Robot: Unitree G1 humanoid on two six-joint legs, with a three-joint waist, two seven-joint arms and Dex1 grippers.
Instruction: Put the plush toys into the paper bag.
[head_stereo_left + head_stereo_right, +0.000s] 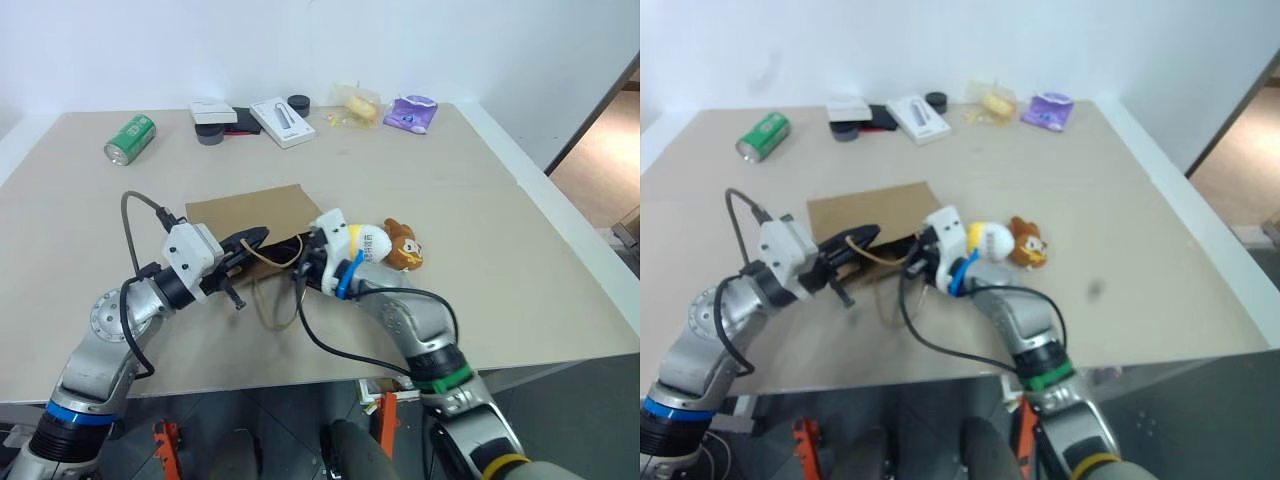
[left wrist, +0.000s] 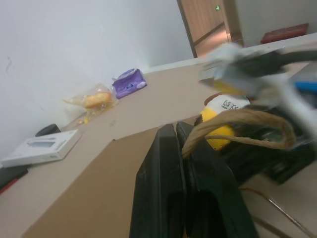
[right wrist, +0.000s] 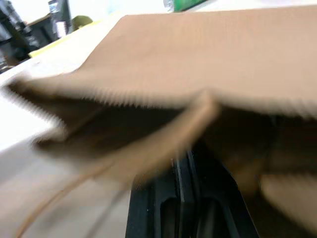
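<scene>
**Left wrist view: black fingers closed on a twisted cord handle at the bag mouth**

The left gripper (image 2: 179, 148) is seen with its two smooth black fingers pressed together, a tan twisted-cord handle (image 2: 237, 124) pinched between them. The right gripper (image 3: 187, 171) is also closed, its fingers set against the rim of the paper bag (image 1: 250, 215), though whether paper or cord is caught there cannot be told. The bag, of plain matte brown kraft paper, is laid flat on the pale table (image 1: 480, 200), with a second cord loop (image 1: 268, 305) trailing from its mouth. Just beside the right gripper, the egg-shaped yellow-and-white plush toy (image 1: 362, 243) with printed text is found touching the fuzzy brown animal toy (image 1: 404, 246); both are outside the bag.
</scene>
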